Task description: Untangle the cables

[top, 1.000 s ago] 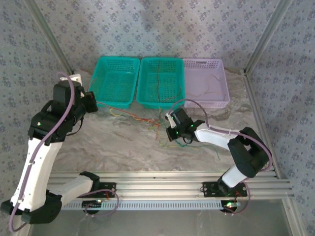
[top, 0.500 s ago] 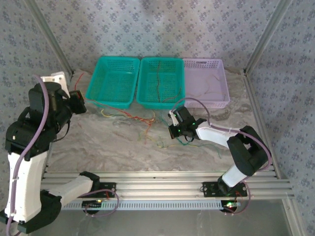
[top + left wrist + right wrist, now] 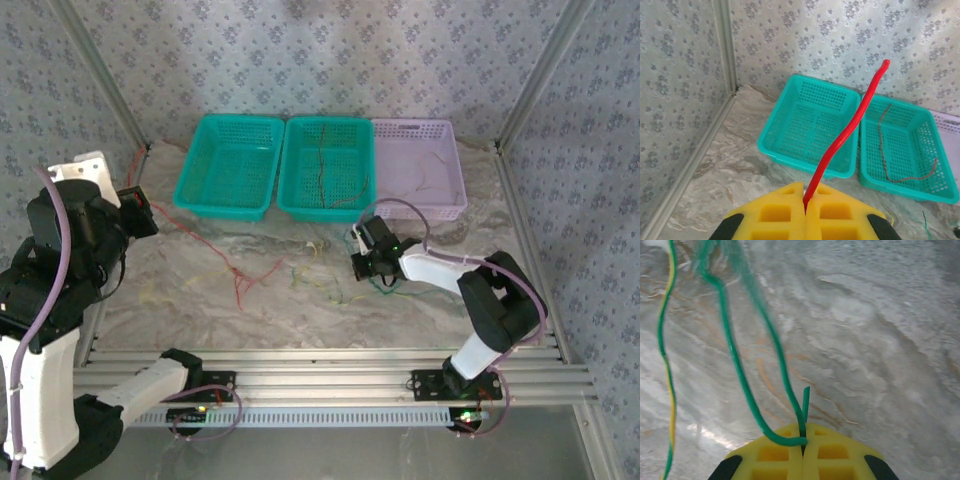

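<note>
My left gripper point(image 3: 142, 212) is raised at the table's far left, shut on a red cable point(image 3: 214, 254) that trails right across the marble to the loose cables. In the left wrist view the red cable point(image 3: 854, 123) sticks up from between the closed yellow pads point(image 3: 775, 210). My right gripper point(image 3: 363, 263) is low at the middle of the table, shut on a green cable point(image 3: 381, 286). In the right wrist view the green cable point(image 3: 738, 374) loops out of the closed pads point(image 3: 770, 455). Beside it hangs a yellow-and-green cable point(image 3: 671, 365). Thin yellow and green cables point(image 3: 318, 270) lie between the arms.
Three baskets stand in a row at the back. The left teal basket point(image 3: 222, 212) is empty, the middle teal one point(image 3: 325, 214) holds a reddish wire point(image 3: 883, 145), and the lilac one point(image 3: 425, 212) holds a pale wire. Metal frame posts rise at both back corners.
My left arm has swung left and up, drawing the red cable out of the tangle and across the table. The right gripper has shifted slightly right with the green cable.
</note>
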Controlling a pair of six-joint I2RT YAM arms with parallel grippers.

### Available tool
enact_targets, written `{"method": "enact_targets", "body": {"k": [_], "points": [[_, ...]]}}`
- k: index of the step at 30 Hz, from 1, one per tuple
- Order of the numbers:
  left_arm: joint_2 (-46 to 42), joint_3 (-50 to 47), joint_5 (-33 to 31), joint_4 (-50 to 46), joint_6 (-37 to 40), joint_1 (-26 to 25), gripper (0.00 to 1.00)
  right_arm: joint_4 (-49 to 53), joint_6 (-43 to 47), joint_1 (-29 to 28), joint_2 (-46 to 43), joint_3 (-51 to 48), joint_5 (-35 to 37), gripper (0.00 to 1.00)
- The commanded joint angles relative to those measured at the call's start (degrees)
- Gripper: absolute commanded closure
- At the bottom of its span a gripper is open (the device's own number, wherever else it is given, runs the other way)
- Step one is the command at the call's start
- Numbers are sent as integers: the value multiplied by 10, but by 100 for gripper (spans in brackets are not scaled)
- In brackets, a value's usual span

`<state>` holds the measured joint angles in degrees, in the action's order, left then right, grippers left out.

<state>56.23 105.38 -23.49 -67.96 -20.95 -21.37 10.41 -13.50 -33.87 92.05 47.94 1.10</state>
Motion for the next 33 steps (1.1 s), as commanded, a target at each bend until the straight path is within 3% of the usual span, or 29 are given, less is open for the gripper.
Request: {"method": "enact_targets", "body": {"k": [1,8,14,18,22,26,33], "points": [[-9,14,-31,3,20,3,100,19,-23,19,2,16,16,100],[-11,-29,22,21,-15,3,100,-2,-4,-2,-13,37,-34,98],[-9,-78,80,58,-55,3,100,3,15,-23,-75,68,-77,63],[-1,-105,122,87,-79,2,100,16,20,-35,-111,80,-107,53],[14,-121,161,116,-97,1,100,23,13,-50,-147,83,-125,47],[31,-129,197,152,-108,-11,100,-4,-8,-67,-172,68,-205,43],[85,-111,185,192,-106,-76,100,-47,-4,-152,-174,55,-230,41]]}}
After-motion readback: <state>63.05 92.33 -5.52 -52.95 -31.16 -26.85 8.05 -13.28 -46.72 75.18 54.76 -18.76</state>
